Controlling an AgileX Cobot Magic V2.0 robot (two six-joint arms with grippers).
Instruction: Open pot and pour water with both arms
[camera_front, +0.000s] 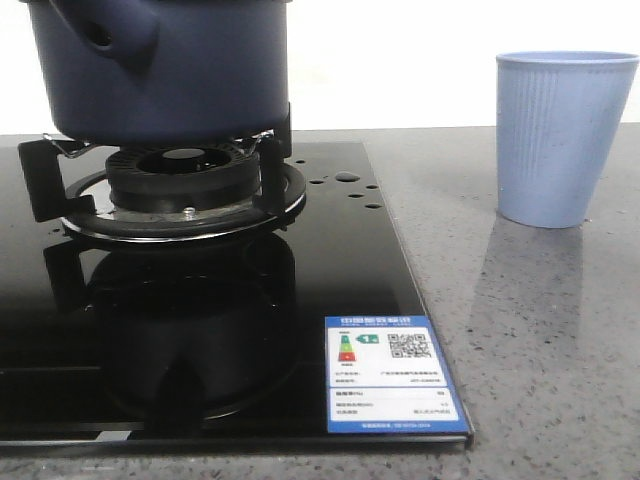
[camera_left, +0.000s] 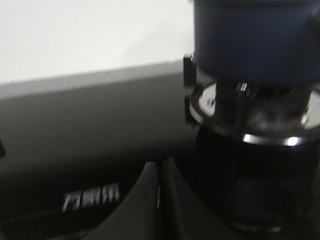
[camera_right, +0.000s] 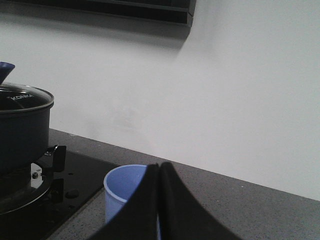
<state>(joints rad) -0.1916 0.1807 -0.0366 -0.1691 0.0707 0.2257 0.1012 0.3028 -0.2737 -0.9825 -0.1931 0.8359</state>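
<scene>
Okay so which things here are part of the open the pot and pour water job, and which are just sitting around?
Part of the job:
- the pot on the gas burner
- its glass lid, still on
- the pale blue ribbed cup on the counter
- the left gripper and right gripper, both shut and empty

Just there:
- the energy label sticker on the black glass hob
- water drops on the hob

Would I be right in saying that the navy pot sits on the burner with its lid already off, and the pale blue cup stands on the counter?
Not quite: the lid is on the pot, as the right wrist view shows. The rest holds: the pot sits on the burner, the cup on the counter.
</scene>
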